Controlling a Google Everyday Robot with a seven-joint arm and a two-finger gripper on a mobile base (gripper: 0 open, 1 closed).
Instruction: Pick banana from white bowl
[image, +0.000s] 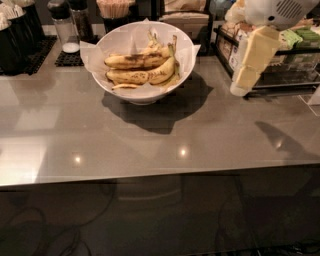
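The counter (150, 145) is smooth, glossy grey. Crinkled paper (95, 50) lines the smooth white bowl (145, 96). The hand (241, 86), far right, looks matt cream plastic.

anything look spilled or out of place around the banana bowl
Nothing is spilled or broken. The bananas lie inside the white bowl, brown-speckled but whole. The only untidy bit is the crinkled paper liner poking past the rim. The claw hangs to the bowl's right, in front of the black wire basket, apart from the bowl.

Office snack bar: grey counter (150, 135), shakers (65, 25), wire snack basket (300, 50); claw (242, 82) upper right.
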